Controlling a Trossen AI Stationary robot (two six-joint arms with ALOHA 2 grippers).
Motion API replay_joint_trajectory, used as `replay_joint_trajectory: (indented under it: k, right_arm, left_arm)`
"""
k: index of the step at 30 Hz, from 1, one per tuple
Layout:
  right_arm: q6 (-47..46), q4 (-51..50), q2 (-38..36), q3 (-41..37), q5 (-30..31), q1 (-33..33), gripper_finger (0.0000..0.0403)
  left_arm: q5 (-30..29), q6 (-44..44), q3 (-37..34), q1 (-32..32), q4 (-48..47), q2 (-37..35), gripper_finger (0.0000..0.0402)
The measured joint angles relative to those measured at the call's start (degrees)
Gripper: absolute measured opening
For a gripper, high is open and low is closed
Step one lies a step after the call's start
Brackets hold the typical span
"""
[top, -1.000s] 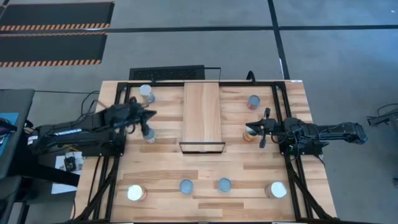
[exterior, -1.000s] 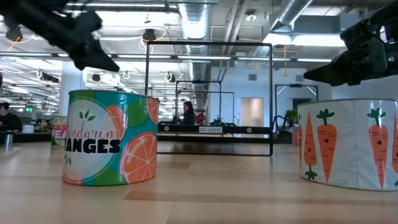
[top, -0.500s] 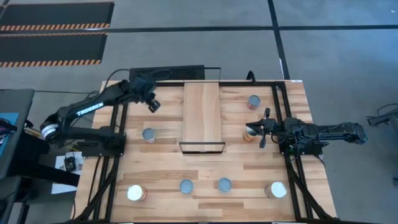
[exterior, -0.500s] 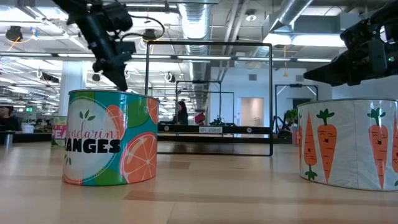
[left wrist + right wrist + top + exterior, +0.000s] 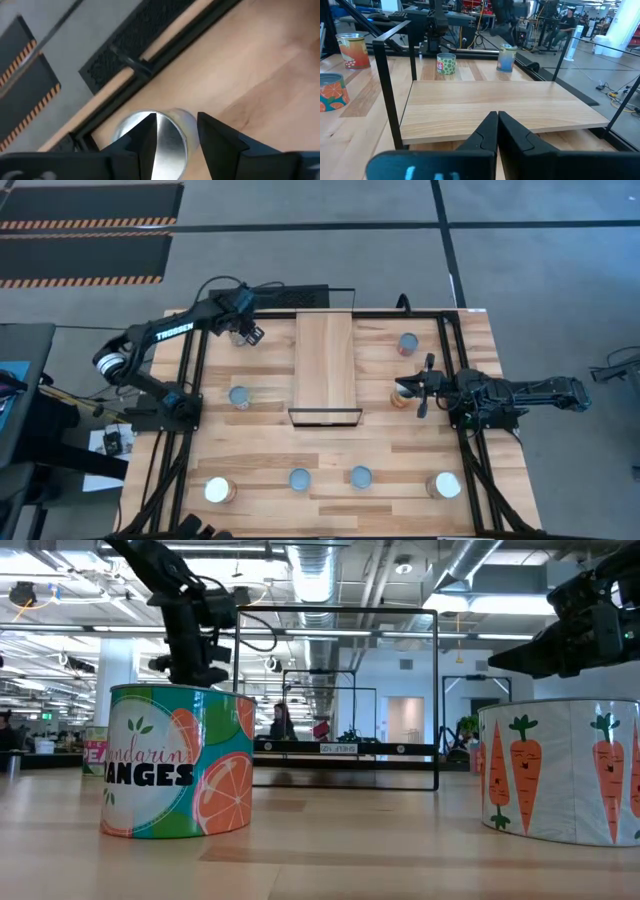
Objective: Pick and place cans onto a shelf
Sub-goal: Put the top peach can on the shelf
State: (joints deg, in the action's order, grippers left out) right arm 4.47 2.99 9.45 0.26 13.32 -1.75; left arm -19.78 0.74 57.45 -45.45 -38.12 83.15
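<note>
Can [image 5: 155,142]: small cylinder, shiny grey metal top, upright on table [image 5: 260,75].

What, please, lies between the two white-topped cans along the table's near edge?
In the high view, two grey-blue-topped cans stand between the white-topped cans, on bare wooden tabletop.

Even, bright overhead light from ceiling strips [image 5: 250,632] leaves only faint shadows on the tabletop [image 5: 260,442], while the nearest tin [image 5: 178,761] looks slightly soft and the left wrist view is blurred.
</note>
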Motion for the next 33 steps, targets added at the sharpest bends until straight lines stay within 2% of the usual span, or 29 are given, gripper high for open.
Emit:
replay_joint_trajectory:
  k: [10, 13, 16, 18, 23, 28, 33]
  right_arm:
    - [0.0, -0.01, 0.0, 0.01, 0.0, 0.01, 0.0033]
    - [0.0, -0.01, 0.0, 0.0, 0.0, 0.0, 0.0033]
    - [0.0, -0.01, 0.0, 0.01, 0.0, -0.01, 0.0033]
    - [0.0, -0.01, 0.0, 0.0, 0.01, 0.0, 0.0033]
    - [0.0, -0.01, 0.0, -0.01, 0.0, -0.01, 0.0033]
    - [0.0, -0.01, 0.0, 0.0, 0.0, 0.0, 0.0033]
    - [0.0, -0.01, 0.0, -0.01, 0.0, -0.01, 0.0033]
  left_arm:
    - [-3.71, -2.9, 0.02, -1.26, -0.51, 4.39, 0.0113]
    - [-3.73, -1.58, 0.13, -1.27, -0.66, 4.71, 0.008]
    - [-4.01, 0.93, 0.15, -1.29, -0.78, 4.71, 0.0025]
    - [-3.81, 2.47, 0.21, -1.31, -0.8, 4.69, 0.001]
    - [3.49, 6.47, 2.87, -0.36, -2.95, 4.87, 0.0001]
    - [9.56, 9.82, 9.24, 3.87, -3.57, 4.99, 0.0]
    - [10.4, 11.93, 14.78, 8.65, -2.95, 4.93, 0.0]
